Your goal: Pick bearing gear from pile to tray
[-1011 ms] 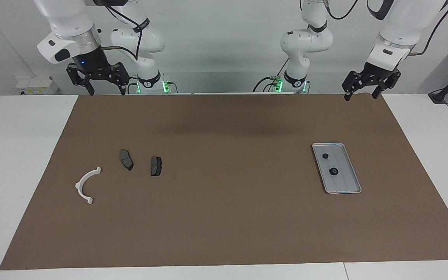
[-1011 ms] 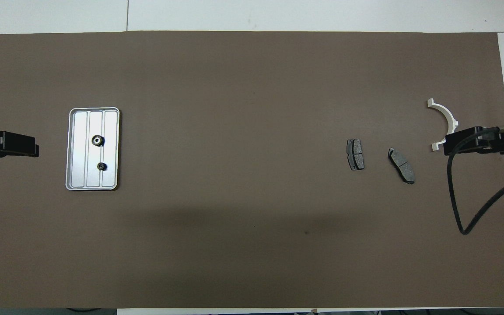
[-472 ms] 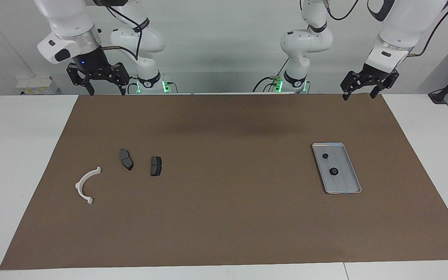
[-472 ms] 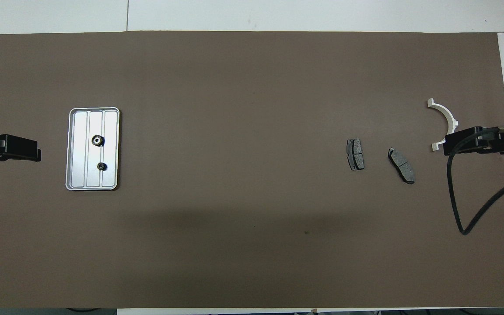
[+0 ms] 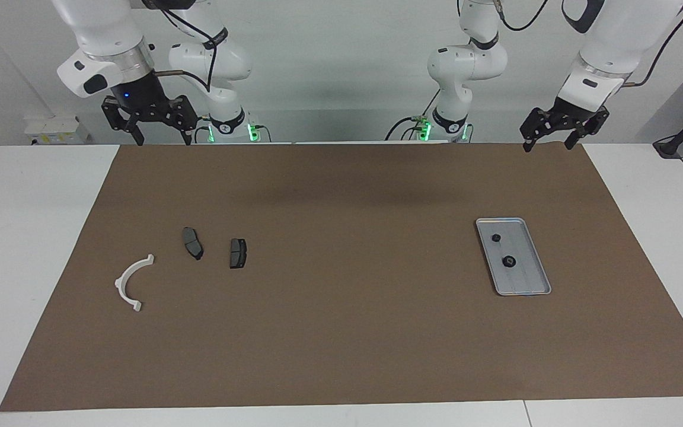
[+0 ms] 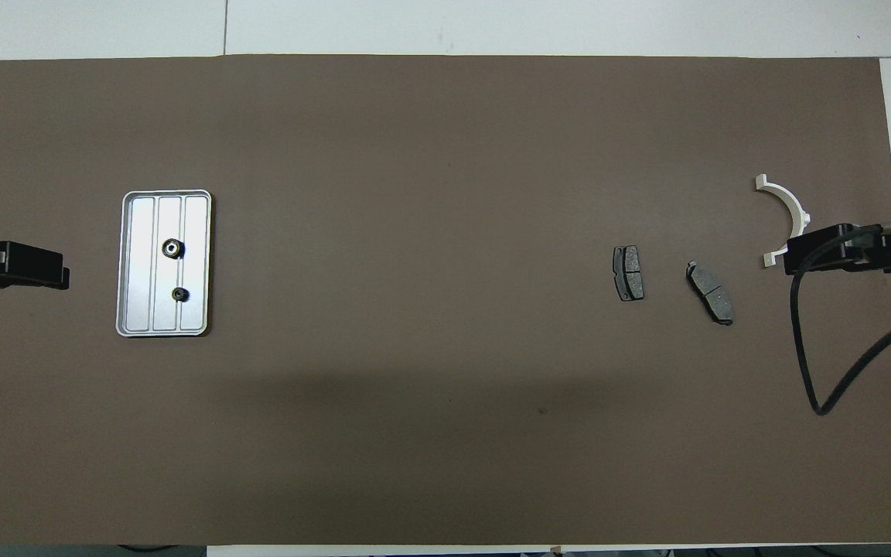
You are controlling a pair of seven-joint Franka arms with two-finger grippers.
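While both arms wait raised, the tray [image 6: 196, 263] holds two black gears: the larger [image 6: 172, 247] at 12 o'clock of the smaller [image 6: 179, 293]. At the right arm's end lie two brake pads [image 6: 629, 272] and a white arc [image 6: 786, 209], partly covered overhead. Left gripper [image 5: 546, 144] and right gripper [image 5: 162, 139] hang spread, empty.

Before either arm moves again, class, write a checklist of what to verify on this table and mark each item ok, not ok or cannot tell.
1. Tray flat on the mat: ok.
2. Two gears in the tray: ok.
3. More gears beside the brake pads and white arc: none seen, ok.
4. Left end effector open, empty, raised: ok.
5. Right end effector open, empty, raised: ok.
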